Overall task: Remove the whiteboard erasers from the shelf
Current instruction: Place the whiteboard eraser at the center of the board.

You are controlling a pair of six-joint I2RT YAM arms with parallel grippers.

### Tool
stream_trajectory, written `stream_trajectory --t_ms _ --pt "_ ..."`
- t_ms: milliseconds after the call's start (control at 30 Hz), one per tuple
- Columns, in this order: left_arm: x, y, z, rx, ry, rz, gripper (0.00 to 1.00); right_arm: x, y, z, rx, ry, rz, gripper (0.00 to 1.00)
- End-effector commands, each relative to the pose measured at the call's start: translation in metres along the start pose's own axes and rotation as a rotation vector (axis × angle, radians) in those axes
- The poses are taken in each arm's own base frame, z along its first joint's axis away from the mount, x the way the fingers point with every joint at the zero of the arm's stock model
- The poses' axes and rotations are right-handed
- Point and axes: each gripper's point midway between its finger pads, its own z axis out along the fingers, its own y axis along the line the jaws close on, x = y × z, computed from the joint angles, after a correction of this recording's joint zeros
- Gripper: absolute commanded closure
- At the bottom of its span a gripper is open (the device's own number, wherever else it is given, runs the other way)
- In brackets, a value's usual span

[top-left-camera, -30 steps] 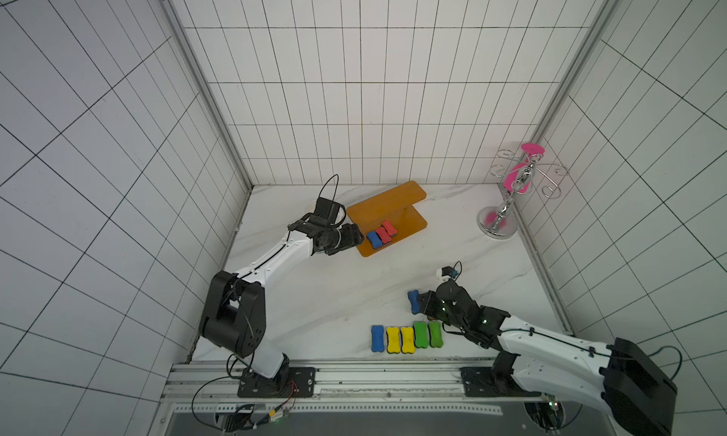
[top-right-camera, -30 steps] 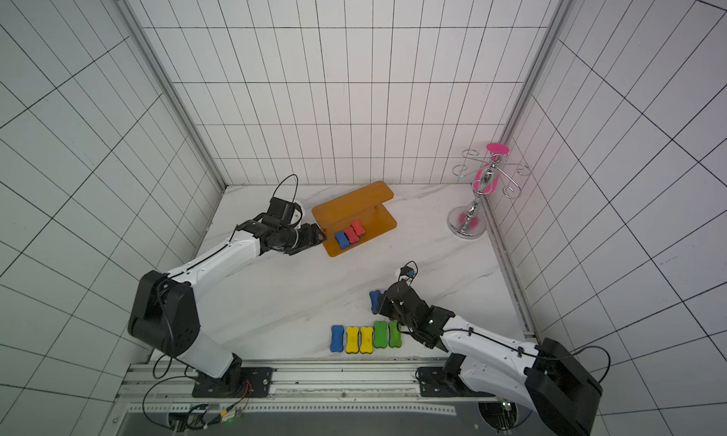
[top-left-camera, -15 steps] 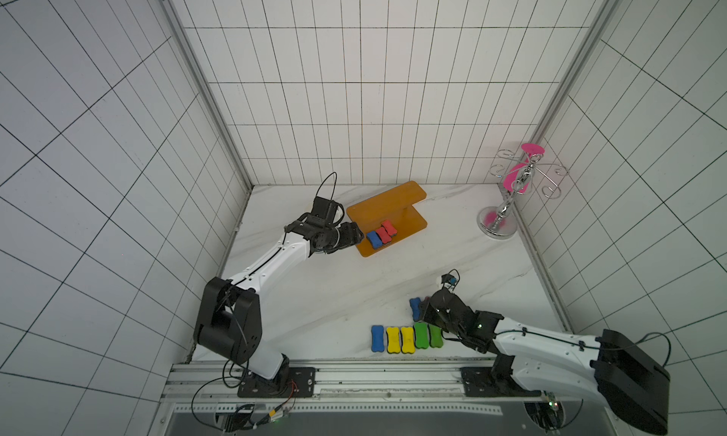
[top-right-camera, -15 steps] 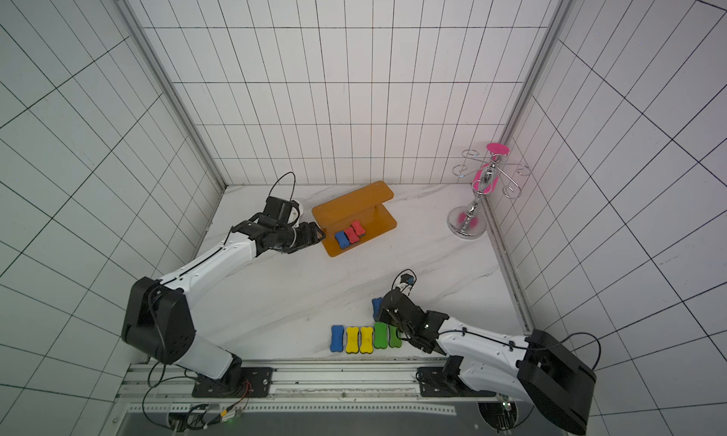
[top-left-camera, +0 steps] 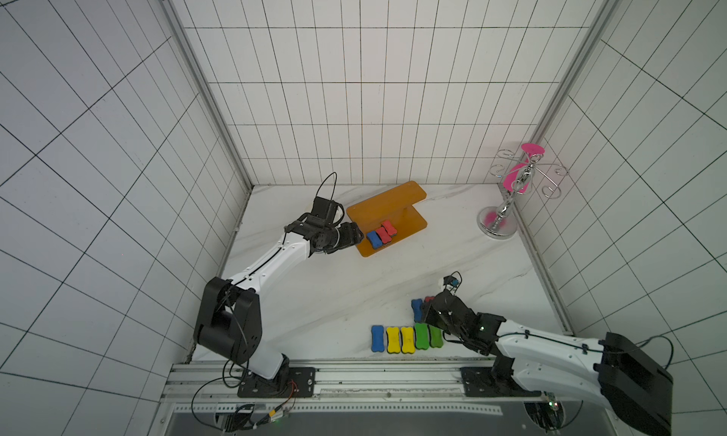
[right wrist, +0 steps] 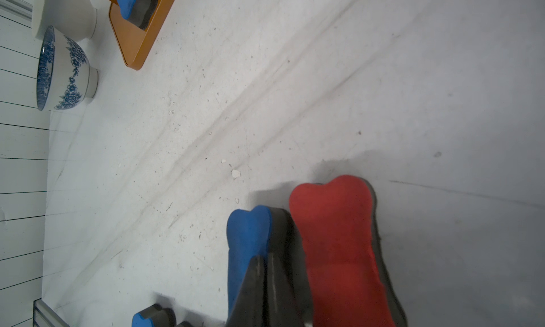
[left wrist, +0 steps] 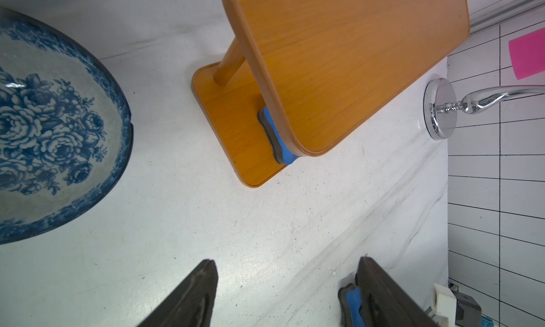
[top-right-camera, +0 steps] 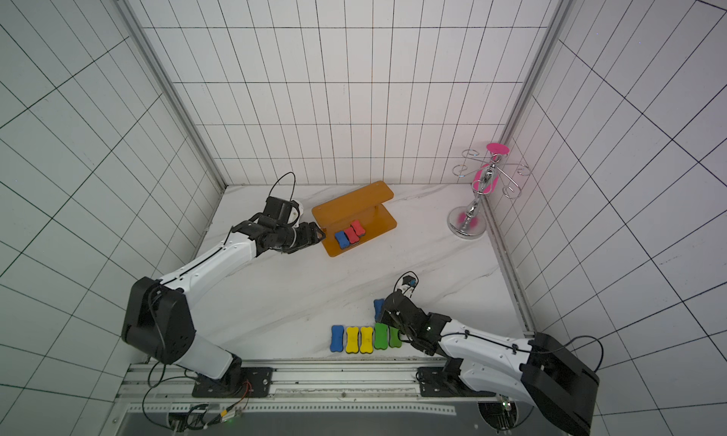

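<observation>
The orange shelf (top-left-camera: 387, 214) (top-right-camera: 354, 214) stands at the back of the table. On its lower board lie a blue eraser (top-left-camera: 373, 240) (left wrist: 278, 136) and two red erasers (top-left-camera: 385, 231) side by side. My left gripper (top-left-camera: 360, 233) (left wrist: 287, 260) is open, just left of the shelf's lower board, with nothing in it. My right gripper (top-left-camera: 424, 312) (right wrist: 264, 259) is shut and low over the table. Its tips are over the edge of a blue eraser (right wrist: 247, 237) (top-left-camera: 416, 310), beside a red eraser (right wrist: 333, 237), and hold neither. Five erasers (top-left-camera: 405, 337) lie in a row near the front edge: blue, two yellow, two green.
A chrome hook stand (top-left-camera: 507, 202) with pink pieces on it stands at the back right corner. A blue-patterned bowl (left wrist: 44, 119) (right wrist: 65, 72) and a white cup (right wrist: 65, 13) sit left of the shelf, near my left wrist. The tiled walls close in three sides.
My right gripper has slid toward the front edge, and the blue eraser beside it has shifted a little the same way. The left gripper has hardly moved.
</observation>
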Motion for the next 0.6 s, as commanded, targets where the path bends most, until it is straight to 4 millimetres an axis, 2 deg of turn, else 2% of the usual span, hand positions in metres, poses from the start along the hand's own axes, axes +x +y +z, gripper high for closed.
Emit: stream_trajectory --t_ms 0,300,567 --pt "-0.005 -0.003 -0.008 0.009 -0.035 0.025 0.22 0.010 -0.021 0.002 0.076 0.025 -0.026 0.90" --pt "-0.005 -0.004 -0.009 0.011 -0.039 0.024 0.22 0.008 -0.020 0.000 0.076 0.023 -0.036 0.79" --pt "-0.006 -0.005 -0.010 0.017 -0.042 0.024 0.22 0.000 0.009 -0.007 -0.002 0.026 -0.103 0.75"
